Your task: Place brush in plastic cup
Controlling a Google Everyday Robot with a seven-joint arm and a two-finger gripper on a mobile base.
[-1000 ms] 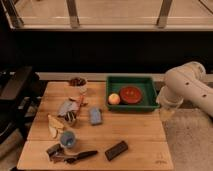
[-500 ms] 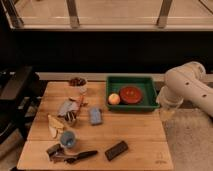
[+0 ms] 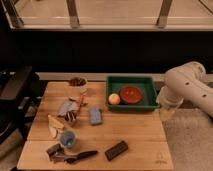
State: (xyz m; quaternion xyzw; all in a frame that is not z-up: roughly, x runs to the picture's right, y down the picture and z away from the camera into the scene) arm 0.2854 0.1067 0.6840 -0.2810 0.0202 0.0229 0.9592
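Observation:
The brush (image 3: 75,156) lies flat near the table's front left edge, its black handle pointing right and its blocky dark head (image 3: 54,151) at the left. The plastic cup (image 3: 67,139), small and blue-grey, stands upright just behind the brush head, close to it. My gripper (image 3: 166,111) hangs below the white arm (image 3: 187,87), off the table's right edge beside the green tray. It is far from the brush and the cup, and nothing shows in it.
A green tray (image 3: 150,95) at the back right holds a red bowl (image 3: 131,93) and a round fruit (image 3: 114,98). A white bowl with dark contents (image 3: 77,82), a silver packet (image 3: 66,109), a blue sponge (image 3: 95,116) and a flat black block (image 3: 116,149) lie on the wooden table (image 3: 140,135).

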